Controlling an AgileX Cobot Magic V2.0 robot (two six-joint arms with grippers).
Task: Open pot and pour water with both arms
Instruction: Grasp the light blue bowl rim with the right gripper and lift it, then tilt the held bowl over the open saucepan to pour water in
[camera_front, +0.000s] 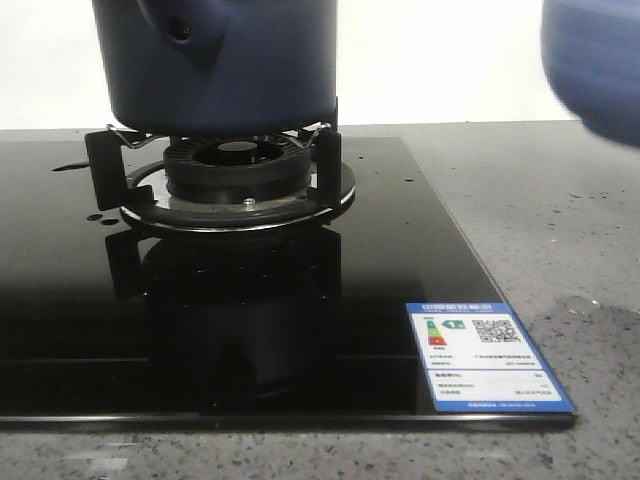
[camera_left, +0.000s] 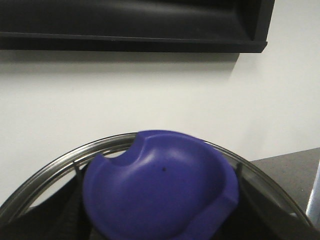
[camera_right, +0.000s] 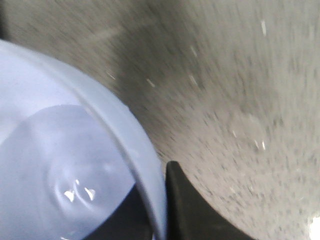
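Pot: the big dark blue pot (camera_front: 225, 65) sits on the black metal stand (camera_front: 215, 160) of the gas burner (camera_front: 240, 165), at the back left of the front view. Its top is cut off by the edge of the view, so what is inside cannot be seen. A handle mount with a small hole (camera_front: 181, 30) sticks out of its side.

Lid: the left wrist view shows a glass lid with a shiny metal rim (camera_left: 60, 160) and a big blue knob (camera_left: 160, 187) in the middle. It is held up in front of a white wall.

Bowl: a light blue bowl (camera_right: 65, 165) fills the near side of the right wrist view. There is clear water in it, with small bright glints. The same bowl shows as a blurry blue shape (camera_front: 592, 65) at the top right of the front view, up above the counter.

Left gripper: dark finger parts (camera_left: 77, 175) show on both sides of the knob, so it looks like it is holding the lid by the knob.

Right gripper: one dark finger (camera_right: 192, 210) sits tight against the outside of the bowl's rim. It seems to grip the rim.

Sticker: a white and blue label (camera_front: 487, 357) lies on the front right corner of the black glass stove top (camera_front: 60, 300). It has a square code and coloured bars. The words are too small to read.

Counter: grey speckled stone (camera_front: 560, 230) lies around the stove.

Shelf: a dark shelf (camera_left: 130, 25) hangs on the wall above the lid.
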